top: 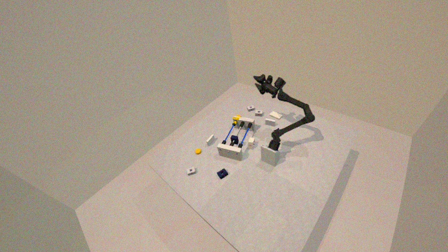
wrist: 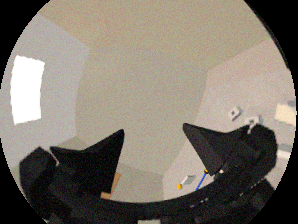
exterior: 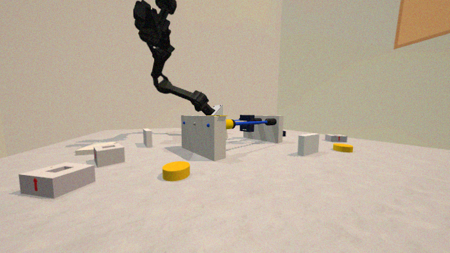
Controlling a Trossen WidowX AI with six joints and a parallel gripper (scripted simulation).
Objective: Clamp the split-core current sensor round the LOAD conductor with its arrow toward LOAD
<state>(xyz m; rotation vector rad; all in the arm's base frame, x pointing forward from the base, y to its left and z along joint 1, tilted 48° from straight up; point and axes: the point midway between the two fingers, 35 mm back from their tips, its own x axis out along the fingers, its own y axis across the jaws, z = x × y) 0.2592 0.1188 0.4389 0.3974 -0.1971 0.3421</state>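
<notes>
My gripper [top: 255, 81] [wrist: 154, 129] is open and empty, high above the far part of the table. A dark navy block with a gap [top: 222, 173] rests on the table in front of the rack. A small cream block with red marks [top: 251, 142] stands right of the rack. I cannot tell which is the open sensor; no arrow is readable on either. The outer left blue conductor [top: 229, 133] [exterior: 252, 123] [wrist: 201, 180] has a yellow collar [exterior: 229, 124] at its far end, near a yellow plate [exterior: 220, 116]. The LOAD lettering is not readable.
Another navy block [top: 232, 139] [exterior: 247, 125] sits round the middle conductor. Two grey end blocks [top: 230, 153] [exterior: 203, 137] hold the conductors. Pale blocks with holes [top: 191, 171] [exterior: 109, 156], upright white plates [top: 210, 140] [exterior: 308, 144], a cream wedge [top: 275, 115] and yellow discs [exterior: 176, 171] stand around.
</notes>
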